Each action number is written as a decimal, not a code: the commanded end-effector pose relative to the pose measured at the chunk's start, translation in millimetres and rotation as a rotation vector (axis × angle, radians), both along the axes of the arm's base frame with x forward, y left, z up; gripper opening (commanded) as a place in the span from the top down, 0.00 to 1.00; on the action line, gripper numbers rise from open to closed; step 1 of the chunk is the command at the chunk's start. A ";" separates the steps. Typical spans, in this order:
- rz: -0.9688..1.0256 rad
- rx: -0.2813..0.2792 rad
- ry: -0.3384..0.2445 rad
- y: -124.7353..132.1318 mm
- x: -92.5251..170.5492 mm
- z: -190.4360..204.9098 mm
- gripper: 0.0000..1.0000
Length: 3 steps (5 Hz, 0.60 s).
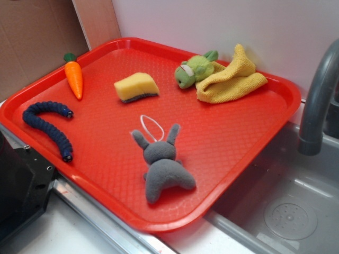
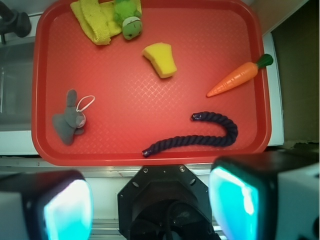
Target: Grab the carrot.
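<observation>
The carrot (image 1: 74, 78) is small, orange, with a dark green stem cap. It lies on the red tray (image 1: 222, 143) near the tray's far left corner. In the wrist view the carrot (image 2: 235, 78) lies at the tray's right side, tip pointing left. My gripper (image 2: 150, 207) is open and empty, its two teal pads (image 2: 67, 210) wide apart. It hangs high above the near edge of the tray, well away from the carrot. The gripper does not show in the exterior view.
On the tray lie a yellow sponge (image 1: 136, 86), a dark blue rope (image 1: 50, 124), a grey plush rabbit (image 1: 161, 164), a green plush toy (image 1: 193, 70) and a yellow cloth (image 1: 230, 79). A grey faucet (image 1: 318, 100) and sink (image 1: 286, 211) are at the right.
</observation>
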<state>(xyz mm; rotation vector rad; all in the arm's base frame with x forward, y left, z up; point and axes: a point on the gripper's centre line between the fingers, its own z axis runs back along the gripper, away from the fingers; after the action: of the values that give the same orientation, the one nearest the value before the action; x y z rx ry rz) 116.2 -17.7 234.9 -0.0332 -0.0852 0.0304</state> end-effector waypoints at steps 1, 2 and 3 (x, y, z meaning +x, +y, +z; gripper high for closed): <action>0.000 0.000 0.000 0.0 0.0 0.0 0.00; 0.247 0.070 0.055 33.0 19.4 -42.5 0.00; 0.430 0.058 -0.064 54.2 48.0 -65.8 0.00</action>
<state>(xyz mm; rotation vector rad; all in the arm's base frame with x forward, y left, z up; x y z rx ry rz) 162.1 32.2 161.5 0.0404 -0.1303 0.4436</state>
